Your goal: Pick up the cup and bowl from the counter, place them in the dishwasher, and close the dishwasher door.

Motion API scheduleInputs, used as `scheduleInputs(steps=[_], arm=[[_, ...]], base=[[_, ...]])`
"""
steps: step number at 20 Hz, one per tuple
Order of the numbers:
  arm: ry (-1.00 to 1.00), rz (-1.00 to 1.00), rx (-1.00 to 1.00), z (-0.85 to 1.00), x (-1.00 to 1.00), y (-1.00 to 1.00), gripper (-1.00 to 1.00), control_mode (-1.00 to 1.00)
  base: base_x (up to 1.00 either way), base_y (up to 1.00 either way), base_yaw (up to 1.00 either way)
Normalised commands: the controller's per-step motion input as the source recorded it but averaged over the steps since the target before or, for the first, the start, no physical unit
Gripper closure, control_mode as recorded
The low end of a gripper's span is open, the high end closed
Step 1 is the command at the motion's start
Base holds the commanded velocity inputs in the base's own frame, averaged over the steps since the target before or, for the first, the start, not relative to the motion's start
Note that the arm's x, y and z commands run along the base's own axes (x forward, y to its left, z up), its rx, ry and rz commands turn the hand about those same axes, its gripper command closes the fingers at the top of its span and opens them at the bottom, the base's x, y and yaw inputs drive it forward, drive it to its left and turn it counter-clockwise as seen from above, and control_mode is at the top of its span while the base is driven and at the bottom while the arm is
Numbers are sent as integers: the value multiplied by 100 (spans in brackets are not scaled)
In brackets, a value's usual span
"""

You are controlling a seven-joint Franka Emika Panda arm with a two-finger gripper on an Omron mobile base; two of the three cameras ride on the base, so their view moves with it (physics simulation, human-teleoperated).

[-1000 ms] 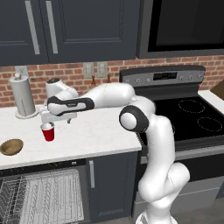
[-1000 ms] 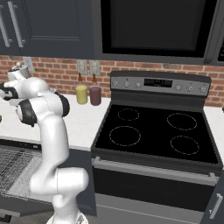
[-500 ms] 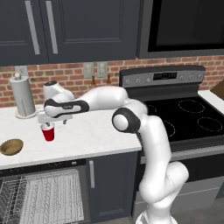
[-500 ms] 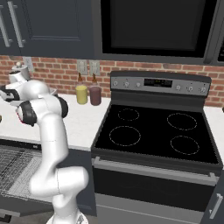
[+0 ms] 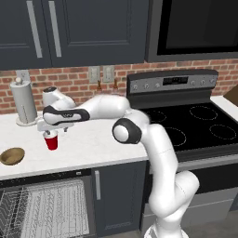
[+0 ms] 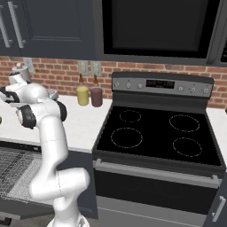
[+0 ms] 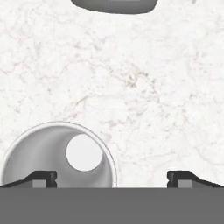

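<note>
Left base view: the gripper hung directly over the cup, which stood upright on the counter; the bowl lay further left, near the front edge.
Right base view: the arm reached far left over the counter.
Hand view: the fingertips stood wide apart, holding nothing; the cup lay off-centre, under the left finger, not between them.

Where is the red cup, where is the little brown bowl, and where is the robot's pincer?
cup (image 5: pixel 51 141): left base view, on its red side wall.
bowl (image 5: pixel 11 155): left base view, on its olive-tan inside.
pincer (image 7: pixel 112 177): hand view, midway between the two dark tips.
</note>
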Motion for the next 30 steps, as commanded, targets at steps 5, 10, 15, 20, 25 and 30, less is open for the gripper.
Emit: scheduleInputs(steps=[5, 10, 15, 20, 25, 30], arm=[[2, 0, 0, -17, 17, 0, -100, -100], [3, 0, 0, -22, 4, 8, -100, -100], [4, 0, 0, -27, 1, 15, -100, -100], [3, 0, 0, -25, 0, 9, -100, -100], [1, 0, 0, -20, 0, 2, 100, -100], [1, 0, 0, -8, -2, 1, 100, -100]], base=[[0, 0, 0], [0, 0, 0], [0, 0, 0], [0, 0, 0], [0, 0, 0], [0, 0, 0]])
